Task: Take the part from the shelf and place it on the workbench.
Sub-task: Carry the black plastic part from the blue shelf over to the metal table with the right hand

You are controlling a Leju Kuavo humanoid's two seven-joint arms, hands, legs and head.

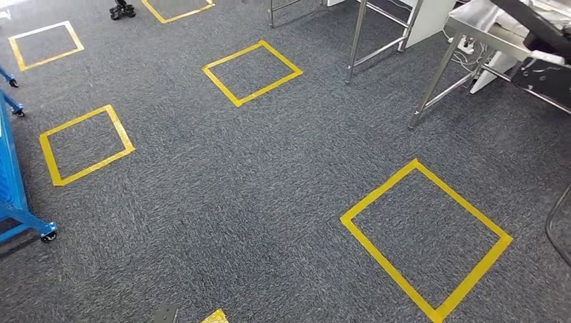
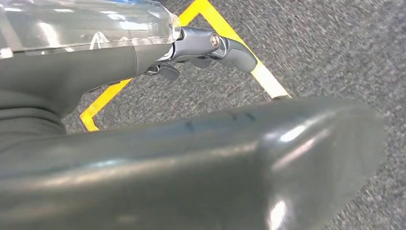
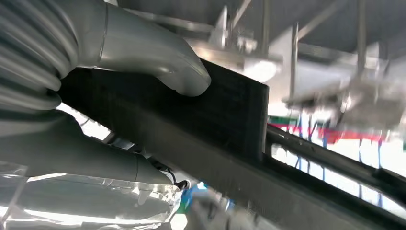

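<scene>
Right robot hand (image 3: 119, 91): you see it clamped on the black part (image 3: 225, 120)
Left robot hand (image 2: 191, 52): fingers curled, holding nothing, over carpet (image 2: 335, 57)

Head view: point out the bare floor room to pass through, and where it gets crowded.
Open carpet runs between the left yellow tape square and the big right yellow square. It is crowded upper right, among the metal table legs and cables, and along the left edge by the blue wheeled frame. The right hand grips the dark part.
</scene>
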